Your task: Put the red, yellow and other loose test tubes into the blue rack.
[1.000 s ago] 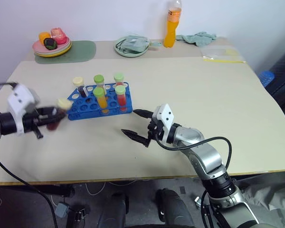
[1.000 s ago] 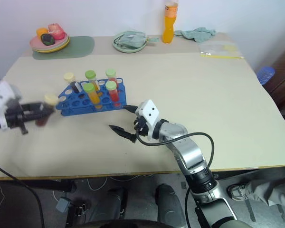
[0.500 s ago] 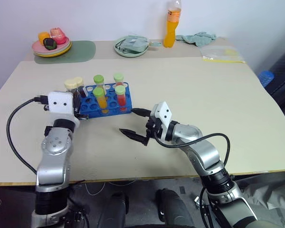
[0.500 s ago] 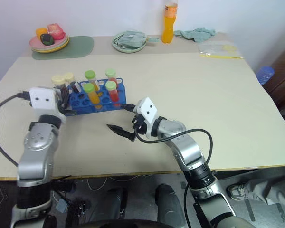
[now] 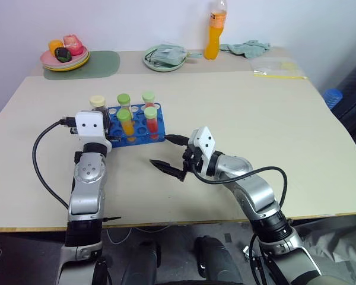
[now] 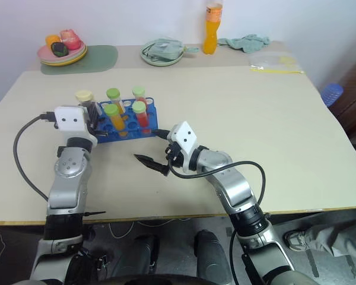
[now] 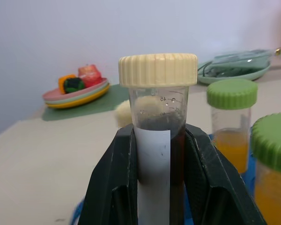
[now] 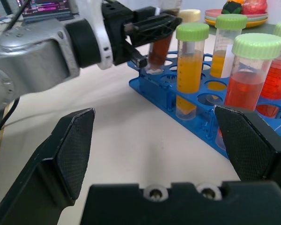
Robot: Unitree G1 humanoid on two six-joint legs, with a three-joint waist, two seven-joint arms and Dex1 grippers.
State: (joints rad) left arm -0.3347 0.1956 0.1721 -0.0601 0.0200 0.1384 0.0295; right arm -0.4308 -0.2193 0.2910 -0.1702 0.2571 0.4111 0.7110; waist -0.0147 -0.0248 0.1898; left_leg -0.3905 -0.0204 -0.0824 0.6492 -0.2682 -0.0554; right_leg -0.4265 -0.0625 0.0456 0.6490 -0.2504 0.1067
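The blue rack (image 5: 137, 139) stands left of the table's middle, with several green-capped tubes of yellow and red liquid upright in its holes. My left gripper (image 7: 159, 140) is shut on a dark maroon test tube (image 7: 158, 122) with a cream cap, held upright. In the right wrist view that tube (image 8: 160, 49) hangs over the holes at the rack's (image 8: 196, 123) left end, its lower tip at the top plate. Another cream-capped tube (image 8: 189, 15) stands just behind it. My right gripper (image 5: 161, 152) hovers open and empty just in front of the rack's right end.
Along the far edge of the table are a plate of toy fruit (image 5: 64, 57) on a green mat (image 5: 98, 62), a green plate with a cloth (image 5: 164, 57), a tall orange bottle (image 5: 213, 32), a rag (image 5: 246, 46) and a plastic bag (image 5: 277, 68).
My left arm has swung in from the table's left side to the rack's left end, carrying the maroon tube. The right arm has stayed where it was.
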